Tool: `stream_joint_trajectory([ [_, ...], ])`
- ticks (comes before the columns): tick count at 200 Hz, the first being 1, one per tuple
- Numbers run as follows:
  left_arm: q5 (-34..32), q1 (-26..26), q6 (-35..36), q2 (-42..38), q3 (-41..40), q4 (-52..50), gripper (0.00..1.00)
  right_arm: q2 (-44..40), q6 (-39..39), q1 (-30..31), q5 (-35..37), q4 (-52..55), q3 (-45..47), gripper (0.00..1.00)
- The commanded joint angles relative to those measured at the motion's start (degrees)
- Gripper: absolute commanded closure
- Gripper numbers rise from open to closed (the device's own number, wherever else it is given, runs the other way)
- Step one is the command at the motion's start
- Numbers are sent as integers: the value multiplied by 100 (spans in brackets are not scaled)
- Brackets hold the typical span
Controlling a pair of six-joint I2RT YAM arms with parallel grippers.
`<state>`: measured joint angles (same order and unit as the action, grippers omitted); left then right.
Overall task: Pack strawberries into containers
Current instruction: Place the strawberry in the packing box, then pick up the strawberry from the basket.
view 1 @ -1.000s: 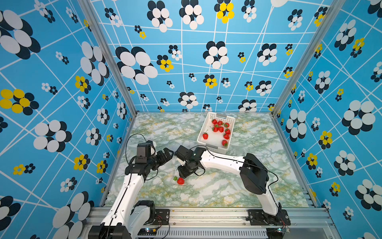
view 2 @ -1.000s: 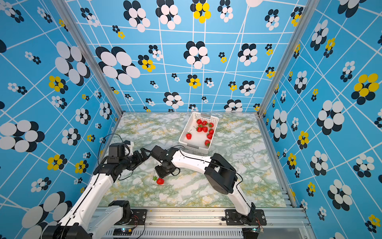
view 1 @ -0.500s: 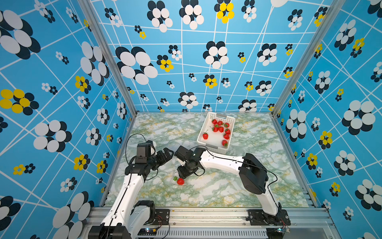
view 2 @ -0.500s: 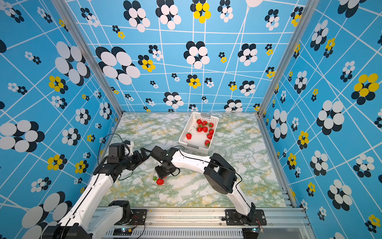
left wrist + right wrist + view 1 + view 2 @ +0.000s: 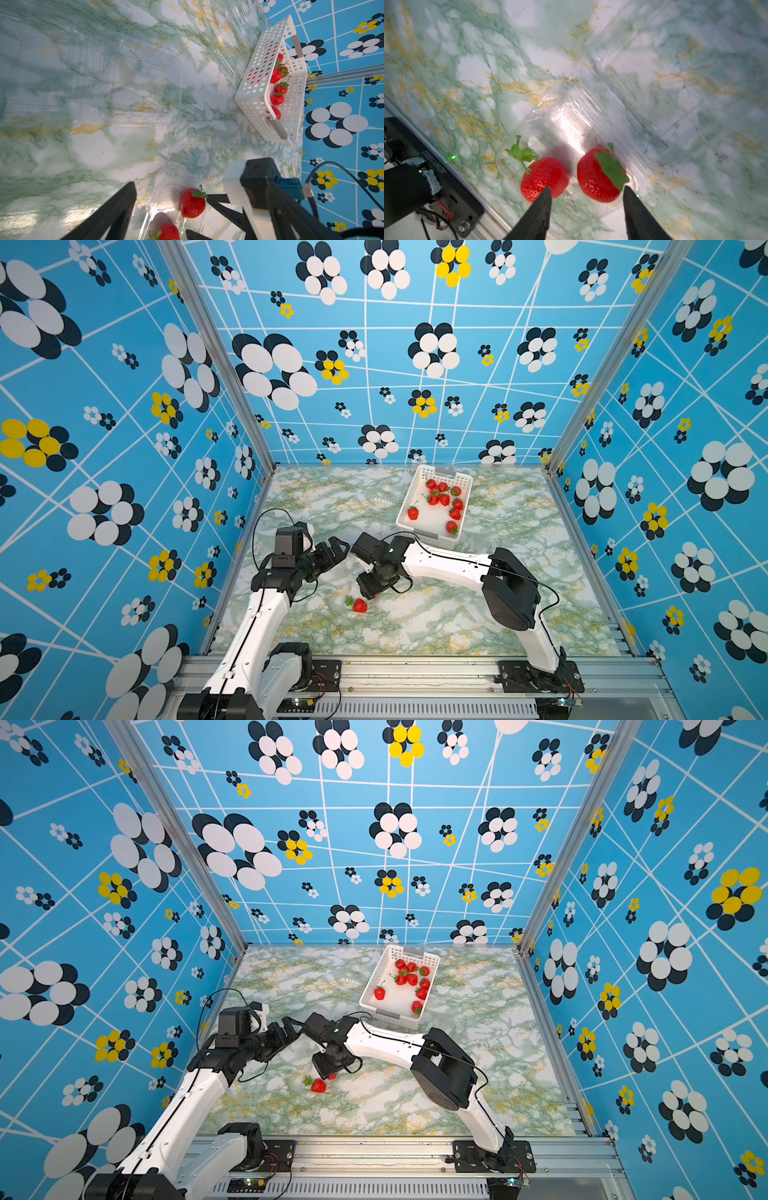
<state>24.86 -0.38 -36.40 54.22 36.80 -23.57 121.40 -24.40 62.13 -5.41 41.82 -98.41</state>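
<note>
Two red strawberries (image 5: 545, 178) (image 5: 600, 176) lie side by side in a clear container (image 5: 566, 124) near the table's front. My right gripper (image 5: 586, 192) hangs just over them, open, its fingertips (image 5: 547, 192) either side of the right-hand berry without touching it. Both top views show one of these strawberries (image 5: 360, 605) (image 5: 318, 1085) beside the right gripper (image 5: 368, 593). My left gripper (image 5: 338, 547) stands open and empty a little to the left, clear of the container (image 5: 164, 199). Several more strawberries (image 5: 444, 499) lie in the white basket (image 5: 405, 506).
Other empty clear containers (image 5: 141, 89) (image 5: 232, 41) lie on the marble table between the arms and the basket, hard to make out from above. The basket (image 5: 370, 986) stands at the back right. Patterned walls close in three sides.
The right gripper's jaws have spread wider over the container. The strawberries and the left arm have stayed where they were.
</note>
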Motion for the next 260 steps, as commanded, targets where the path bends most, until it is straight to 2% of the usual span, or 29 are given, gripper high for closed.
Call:
stream_joint_trajectory([
  [1,127,19,72,31,100,132,2,-743,188,-158,471,333,-120,43],
  [35,-8,-526,85,514,502,485,2,-1432,288,-982,505,200,228,43],
  [62,-145,-1212,-76,1359,999,1001,2,-1420,636,-1731,720,158,138,43],
  [89,-189,-1736,-90,2452,1748,1265,2,-820,856,-2447,587,176,-417,43],
  [123,-48,-1952,-68,3389,2497,1358,3,229,800,-2984,339,569,-1575,44],
  [157,120,-1960,-15,3926,2920,1363,3,1207,595,-3137,115,851,-2532,47],
  [211,200,-1956,53,4167,3026,1329,3,1966,288,-3181,3,974,-3362,48],
  [260,167,-1942,107,4075,2974,1279,3,2160,261,-3189,170,1064,-3466,48],
])
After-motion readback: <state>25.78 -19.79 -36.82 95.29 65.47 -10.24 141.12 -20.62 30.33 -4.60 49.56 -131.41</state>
